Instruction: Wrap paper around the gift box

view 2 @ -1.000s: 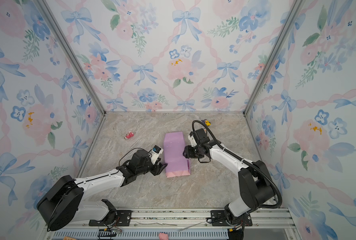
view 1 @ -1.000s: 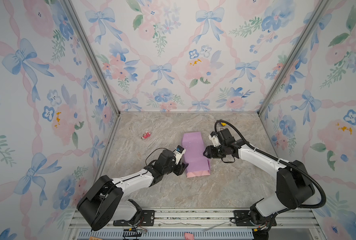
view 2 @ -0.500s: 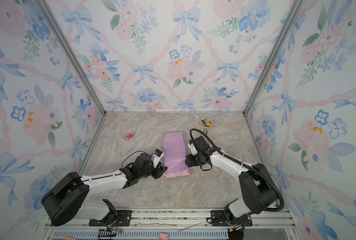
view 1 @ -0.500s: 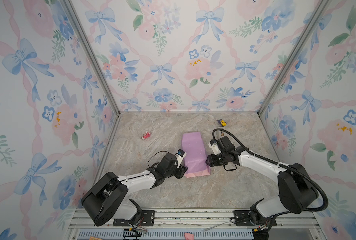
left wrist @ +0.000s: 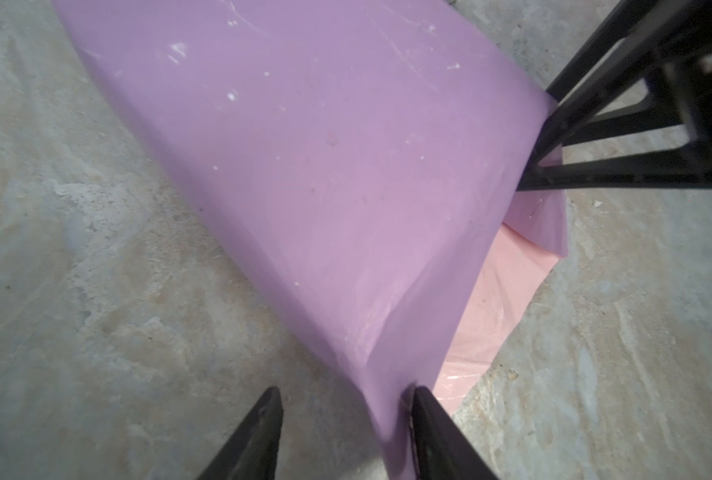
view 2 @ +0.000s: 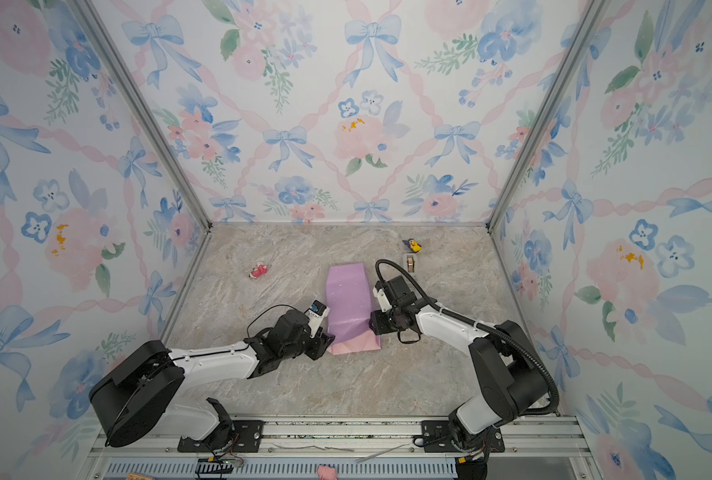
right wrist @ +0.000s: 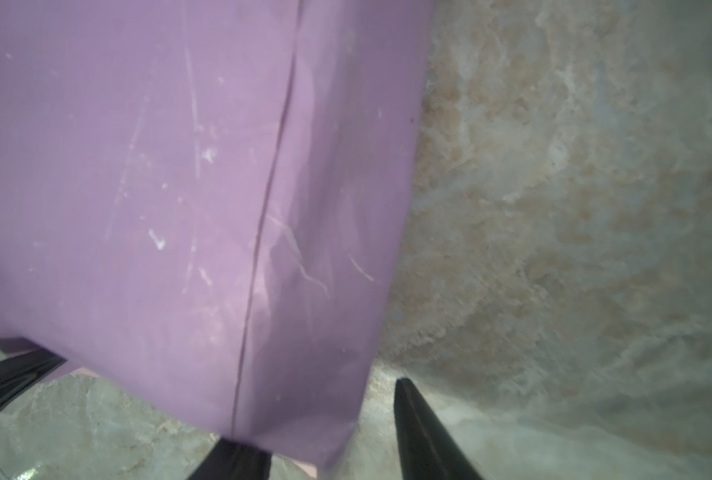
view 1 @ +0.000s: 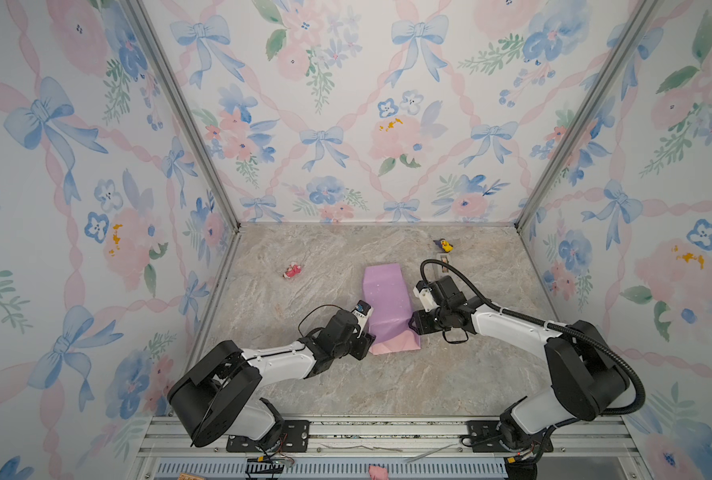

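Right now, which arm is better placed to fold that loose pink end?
Probably left: the left tool straddles the paper at its near corner, beside the pink flap; the right tool sits farther along.

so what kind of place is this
Probably a staged robot test booth, not a home: a left arm and right arm bolted to a metal rail, bow-print wallpaper panels on three sides, and a marble-look tabletop.
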`<state>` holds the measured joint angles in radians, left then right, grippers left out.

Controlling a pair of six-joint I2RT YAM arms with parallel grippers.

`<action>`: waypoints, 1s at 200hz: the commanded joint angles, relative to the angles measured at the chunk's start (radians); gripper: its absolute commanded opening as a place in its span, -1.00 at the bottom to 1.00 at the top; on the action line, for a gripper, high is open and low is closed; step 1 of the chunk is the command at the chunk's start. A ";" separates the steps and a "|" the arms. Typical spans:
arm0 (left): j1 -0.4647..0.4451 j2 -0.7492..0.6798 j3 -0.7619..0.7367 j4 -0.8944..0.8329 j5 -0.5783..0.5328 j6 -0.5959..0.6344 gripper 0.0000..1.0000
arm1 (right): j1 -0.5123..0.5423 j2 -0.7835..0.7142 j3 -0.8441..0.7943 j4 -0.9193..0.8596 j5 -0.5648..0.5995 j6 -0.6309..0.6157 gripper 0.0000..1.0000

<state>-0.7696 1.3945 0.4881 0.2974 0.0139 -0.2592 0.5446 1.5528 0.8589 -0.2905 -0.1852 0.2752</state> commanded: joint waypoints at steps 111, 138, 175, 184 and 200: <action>-0.004 0.072 0.278 -0.052 0.150 0.404 -0.10 | -0.001 -0.040 -0.049 0.026 -0.009 0.003 -0.34; -0.008 0.155 0.402 -0.189 0.103 0.582 0.14 | -0.019 -0.088 -0.072 -0.003 -0.057 -0.003 -0.25; -0.017 0.212 0.457 -0.233 0.107 0.694 0.15 | -0.102 -0.184 -0.157 0.036 -0.174 0.036 -0.09; -0.020 0.225 0.458 -0.240 0.115 0.710 0.15 | -0.128 -0.207 -0.178 0.055 -0.207 0.046 -0.06; -0.026 0.244 0.454 -0.250 0.127 0.736 0.15 | -0.167 -0.229 -0.204 0.087 -0.258 0.073 -0.04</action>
<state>-0.7853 1.5970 0.9363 0.1112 0.1139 0.3779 0.4267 1.3582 0.6949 -0.2516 -0.3321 0.3061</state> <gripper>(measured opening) 0.573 0.475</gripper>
